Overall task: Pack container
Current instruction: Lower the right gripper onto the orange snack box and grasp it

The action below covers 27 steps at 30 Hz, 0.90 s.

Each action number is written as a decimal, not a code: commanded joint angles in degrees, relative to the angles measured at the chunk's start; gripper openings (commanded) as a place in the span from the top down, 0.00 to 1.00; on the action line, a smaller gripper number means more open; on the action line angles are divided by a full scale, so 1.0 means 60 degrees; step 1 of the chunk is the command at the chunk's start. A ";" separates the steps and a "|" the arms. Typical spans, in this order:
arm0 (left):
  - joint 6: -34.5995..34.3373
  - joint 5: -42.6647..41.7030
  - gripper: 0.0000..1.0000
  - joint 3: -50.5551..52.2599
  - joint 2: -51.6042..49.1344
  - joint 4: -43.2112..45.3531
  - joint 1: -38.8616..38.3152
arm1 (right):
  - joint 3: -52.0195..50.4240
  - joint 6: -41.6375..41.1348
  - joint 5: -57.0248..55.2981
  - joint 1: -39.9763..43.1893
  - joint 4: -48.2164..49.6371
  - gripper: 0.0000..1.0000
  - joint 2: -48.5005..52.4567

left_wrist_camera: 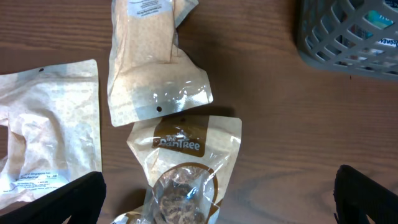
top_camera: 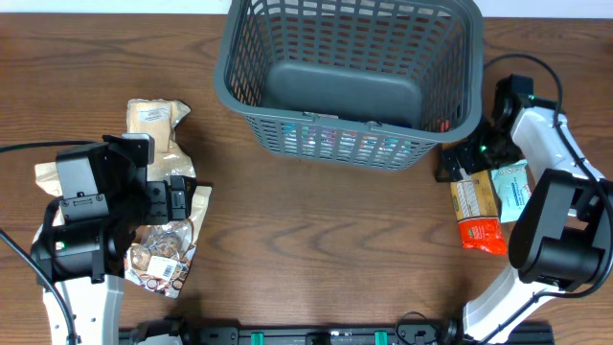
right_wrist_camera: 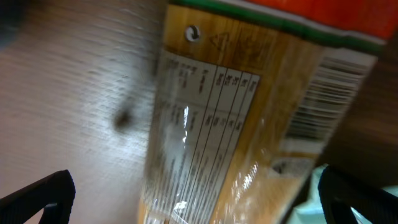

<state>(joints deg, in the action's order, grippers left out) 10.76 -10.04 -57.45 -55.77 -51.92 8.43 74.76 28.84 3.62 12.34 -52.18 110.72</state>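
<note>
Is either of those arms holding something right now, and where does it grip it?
Nothing is held. The left fingers stand wide open above the brown pouch; the right fingers stand wide open over the orange packet.

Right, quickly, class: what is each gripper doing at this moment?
Left gripper: open, jaws wide above a snack packet, holding nothing.
Right gripper: open, jaws wide over an orange packet, holding nothing.

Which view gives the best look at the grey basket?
Overhead: the basket shows nearly whole, with its lattice walls and solid floor. The left wrist view catches only one corner at its top right. The right wrist view, blurred, shows a packet and only a bit of the basket.
</note>
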 commanded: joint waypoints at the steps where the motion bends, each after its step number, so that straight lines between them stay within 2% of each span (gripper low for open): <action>1: 0.0131 0.0109 0.01 -0.0033 0.0007 -0.0051 0.0040 | -0.0692 -0.0237 -0.0029 0.0087 0.0484 0.01 -0.0131; 6: 0.0131 0.0109 0.01 -0.0033 0.0007 -0.0080 0.0040 | -0.1413 -0.0601 0.0018 0.0091 0.1395 0.01 -0.0127; 7: 0.0131 0.0109 0.01 -0.0033 0.0007 -0.0084 0.0040 | -0.1483 -0.0703 0.0007 0.0091 0.1537 0.02 -0.0127; 8: 0.0127 0.0109 0.01 -0.0033 0.0007 -0.0087 0.0040 | -0.1541 -0.0812 0.0007 0.0095 0.1650 0.09 -0.0127; 9: 0.0131 0.0109 0.01 -0.0033 0.0007 -0.0098 0.0040 | -0.1588 -0.0933 0.0007 0.0102 0.1759 0.36 -0.0127; 10: 0.0127 0.0109 0.01 -0.0033 0.0007 -0.0113 0.0040 | -0.1617 -0.1096 0.0000 0.0106 0.1847 0.74 -0.0127; 11: 0.0127 0.0109 0.01 -0.0033 0.0007 -0.0124 0.0040 | -0.1632 -0.1333 -0.0040 0.0127 0.1934 0.98 -0.0127; 18: 0.0131 0.0109 0.01 -0.0033 0.0007 -0.0157 0.0040 | -0.1636 -0.2484 -0.0051 0.0364 0.2160 0.99 -0.0127; 24: 0.0131 0.0109 0.01 -0.0033 0.0007 -0.0157 0.0040 | -0.1610 -0.4758 -0.0138 0.0969 0.2517 0.99 -0.0146; 27: 0.0131 0.0109 0.01 -0.0033 0.0007 -0.0146 0.0040 | -0.1413 -0.5424 -0.0058 0.1388 0.2728 0.99 -0.0302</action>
<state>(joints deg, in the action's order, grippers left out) 10.76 -10.04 -57.45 -55.77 -52.58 8.43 66.59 4.21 4.51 17.87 -37.19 107.55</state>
